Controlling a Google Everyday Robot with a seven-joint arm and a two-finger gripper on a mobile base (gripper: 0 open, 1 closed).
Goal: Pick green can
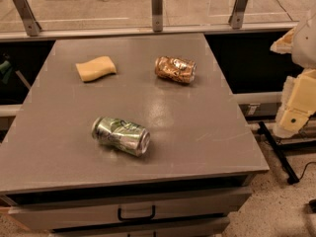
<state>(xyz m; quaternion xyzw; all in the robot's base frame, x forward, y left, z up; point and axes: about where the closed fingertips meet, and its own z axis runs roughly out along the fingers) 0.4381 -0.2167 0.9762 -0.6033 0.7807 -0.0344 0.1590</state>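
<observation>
I see the hand (295,106) out past the right edge of the bench (207,142). It is a cream-coloured block hanging in the air over the speckled floor, beside the bench top rather than above it. It is spread wide open.

The green can (121,136) lies on its side on the bench, well apart from the hand, far to its left and a little nearer the front edge. The whole right part of the grey top lies between them. Its body is dented, and its silver end faces the front right.

The copper-brown can (175,69) also lies on its side. It is left of the hand and farther back, closer to the hand than the green one is. A soft yellow pad (96,68) sits farthest from the hand, toward the back left of the bench.

Below and left of the hand, under the bench's front edge, is a drawer with a dark handle (136,214). Metal posts (157,9) stand on a rail behind the bench.
</observation>
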